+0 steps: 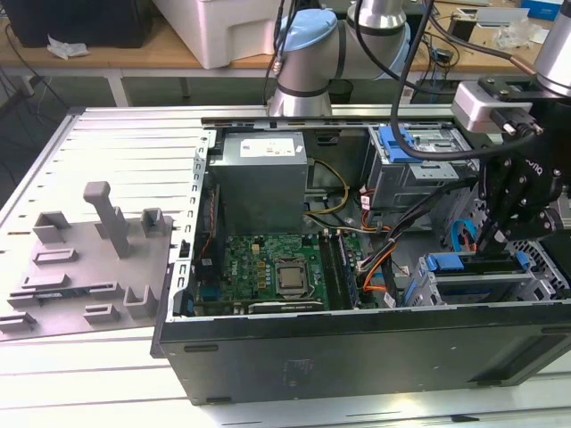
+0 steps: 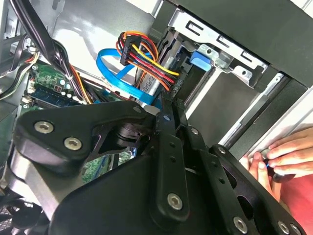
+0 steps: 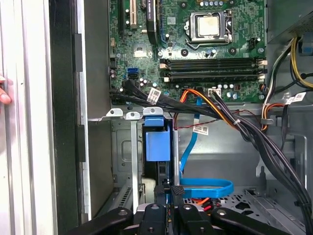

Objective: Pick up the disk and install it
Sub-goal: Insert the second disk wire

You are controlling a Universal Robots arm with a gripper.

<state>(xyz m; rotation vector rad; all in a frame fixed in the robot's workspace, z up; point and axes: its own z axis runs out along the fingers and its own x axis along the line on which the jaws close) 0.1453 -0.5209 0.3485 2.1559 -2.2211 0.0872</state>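
The black pincer (image 3: 165, 192) grips the flat silver blue-framed disk (image 3: 157, 144) by its rear edge, edge-on in the drive cage directly ahead. Likely rigid, fairly heavy, shock-sensitive; hold the frame.

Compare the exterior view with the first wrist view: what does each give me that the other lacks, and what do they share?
The exterior view adds the grey fixture plate at the exterior view's left of the case, and the arm's pale-blue joint behind it. The first wrist view adds a person's hand at the case's outer wall. Both share the motherboard, the blue cable, and the claw at the disk, which stands on edge in the drive cage.
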